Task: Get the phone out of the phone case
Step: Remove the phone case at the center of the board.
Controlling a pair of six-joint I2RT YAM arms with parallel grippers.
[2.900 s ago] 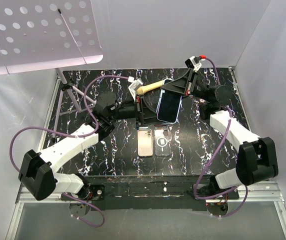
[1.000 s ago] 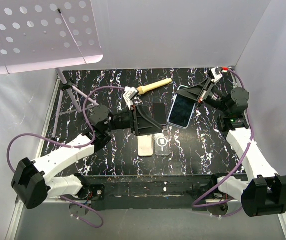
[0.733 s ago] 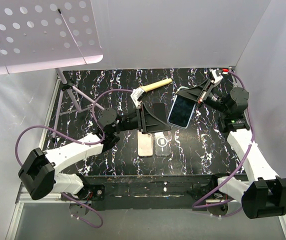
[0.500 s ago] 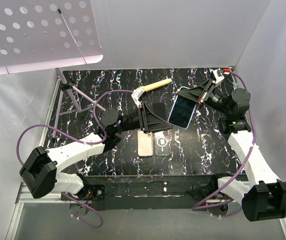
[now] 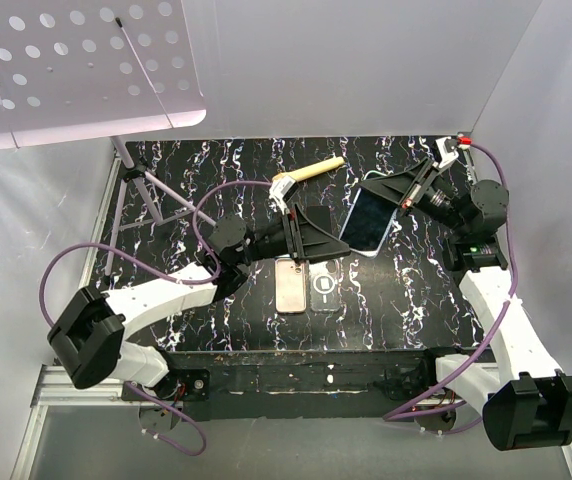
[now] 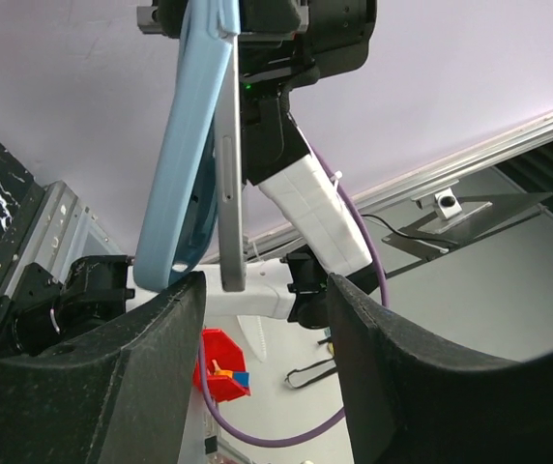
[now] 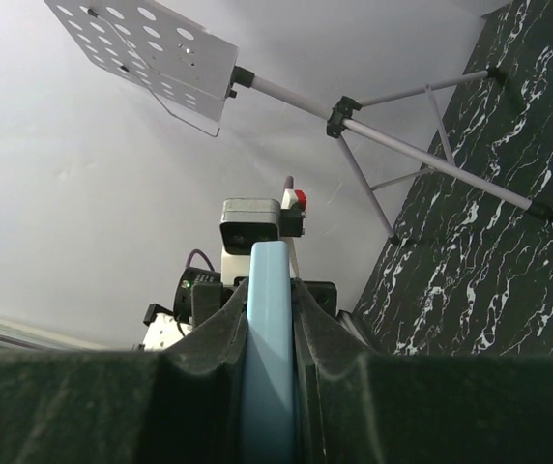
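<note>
The desk is black with white marble veining. The phone case is pale blue. The phone shows a dark glossy screen and a silver-grey side. At the desk's 6 o'clock lie a rose-gold phone and a clear case marked with a white ring. The tool at 12 o'clock has a tan wooden handle and a tan head. The cables are purple. The arms are white with black joints. The music stand at 10 o'clock is white, dotted with round holes.

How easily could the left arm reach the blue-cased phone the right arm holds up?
Probably easily: the phone, edge-on in its blue case, sits right before the left arm's open jaws, nothing between. The right arm holds the case.
</note>
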